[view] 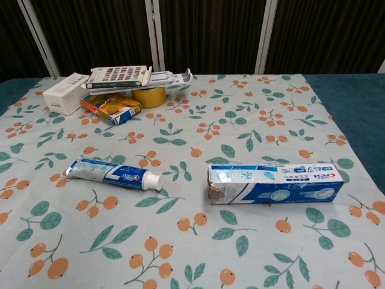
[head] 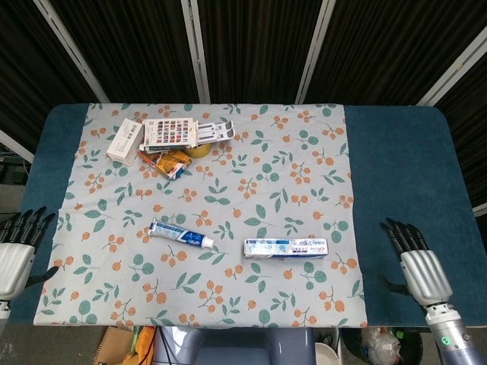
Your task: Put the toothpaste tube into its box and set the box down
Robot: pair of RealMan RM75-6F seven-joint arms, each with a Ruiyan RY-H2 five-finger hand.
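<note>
On the flower-and-berry printed cloth (head: pixel 289 152) near the table's front edge, the blue-and-white toothpaste tube (head: pixel 181 233) and the blue-and-white cardboard toothpaste box (head: pixel 286 248) lie almost end to end, close but apart. Both have their long axes running left to right across the robot. The tube's white cap points toward the box, and the box's torn, open end faces the cap.

The left hand waits at its own side of the table and the right hand is moving in toward the box, both holding nothing. The right hand (head: pixel 420 268) is released, fingers spread over the bare blue tabletop (head: pixel 396 152), and is to the right of the box's closed end, so it looks the nearer one for the box. The left hand (head: pixel 17 255) is likewise free, fingers apart, off the cloth's left edge, and the tube's crimped tail points its way. Nothing has been picked up yet.

The box carries a red-and-blue Crest logo near its right end; the smaller print on box and tube is too fine to read.
</note>
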